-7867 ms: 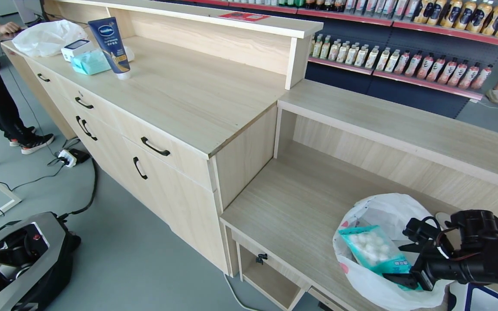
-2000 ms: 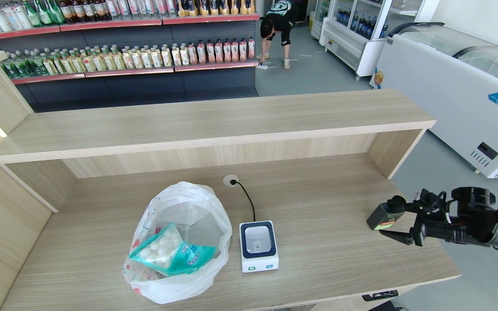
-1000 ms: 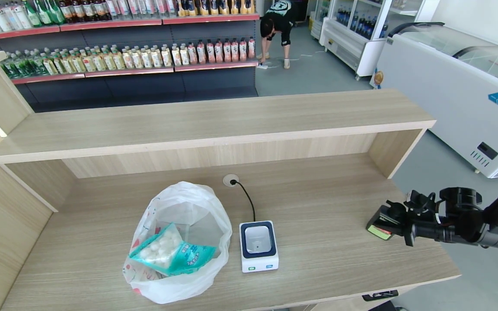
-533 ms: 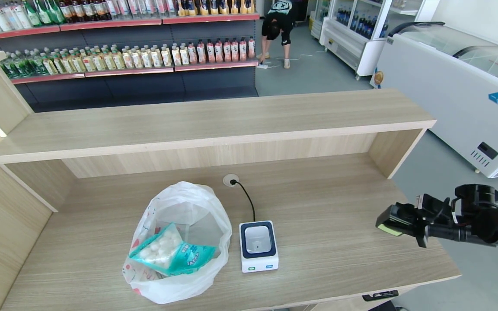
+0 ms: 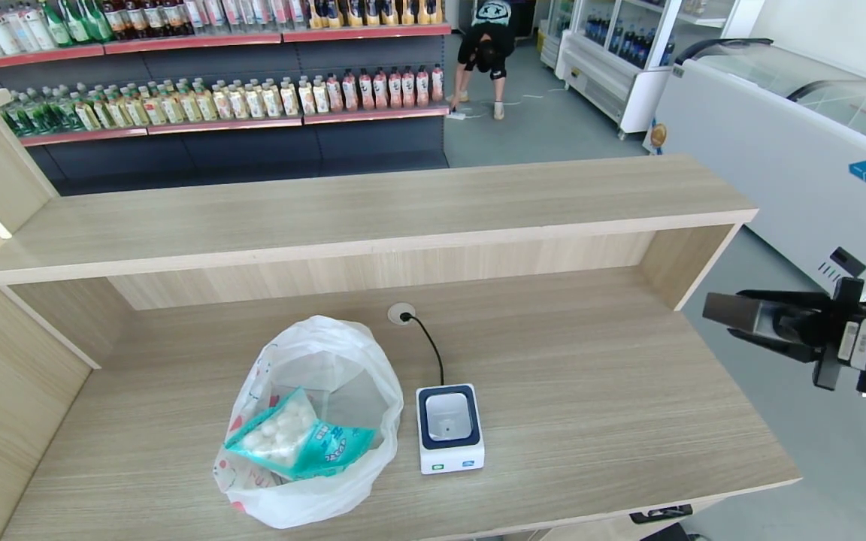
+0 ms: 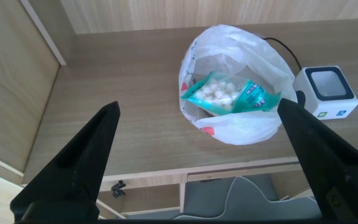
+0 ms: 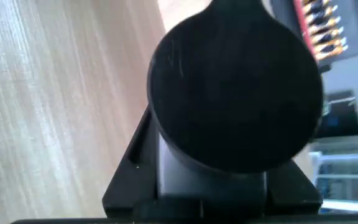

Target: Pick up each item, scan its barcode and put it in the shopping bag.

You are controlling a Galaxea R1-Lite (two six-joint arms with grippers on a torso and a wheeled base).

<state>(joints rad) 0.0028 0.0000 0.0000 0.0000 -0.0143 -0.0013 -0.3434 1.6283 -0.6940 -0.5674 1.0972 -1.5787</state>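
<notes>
Nearest me, my left gripper (image 6: 197, 106) hangs over the front edge of the counter (image 5: 591, 451), fingers spread wide with nothing between them. Under it, lower left of centre in the head view, the shopping bag (image 5: 328, 361) sits open with a teal packet (image 5: 294, 443) of white balls already inside. Just right of the bag stands the scanner (image 5: 448, 428), window facing up, its cable (image 5: 429, 346) running back to a hole in the counter. Farther right and a little deeper, off the counter's right end at the frame's right edge, my right gripper (image 5: 737, 312) is clamped on a small dark item (image 7: 235, 87) with a round black end. I judge that the item's long axis runs roughly along the fingers, which point left toward the counter. The scanner lies down and to the left of the item, across the bare right half of the counter, so this scan belongs to the right arm. I cannot tell which face carries the barcode.
</notes>
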